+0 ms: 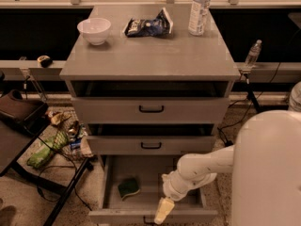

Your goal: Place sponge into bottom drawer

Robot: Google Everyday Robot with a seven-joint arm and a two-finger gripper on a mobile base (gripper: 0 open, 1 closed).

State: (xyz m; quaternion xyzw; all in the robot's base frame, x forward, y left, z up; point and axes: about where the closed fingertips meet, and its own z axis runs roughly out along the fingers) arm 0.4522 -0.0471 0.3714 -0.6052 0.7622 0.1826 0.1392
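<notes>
Step in hand: by my judgement the placing itself is done; the sponge lies on the floor of the bottom drawer, apart from the pincer, so what is left is to draw the arm clear and, perhaps, shut the drawer (the task sentence does not ask for that).

Next move: likely a lift of the arm up and back towards 4 o'clock, clear of the drawer's front lip; a careless sweep could clip that lip or its handle.

Sponge: at about 7 o'clock in the view, near the left half of the drawer floor; dark green top, wavy outline, flat and soft-looking; it touches neither wall as far as I can tell.

Bottom drawer: pulled well out at 6 o'clock; a wide grey box, matt, with plain flat walls; its black bar handle barely shows at the lower edge.

Pincer: pale cream, tapered, hanging over the drawer's front edge just right of the sponge; it pinches nothing; it is spread wide open.

Arm: smooth white rounded shell, reaching in from 4 o'clock.

Bench top: the cabinet's grey slab at 12 o'clock carries a white bowl, a crinkled dark snack bag and a clear bottle.
</notes>
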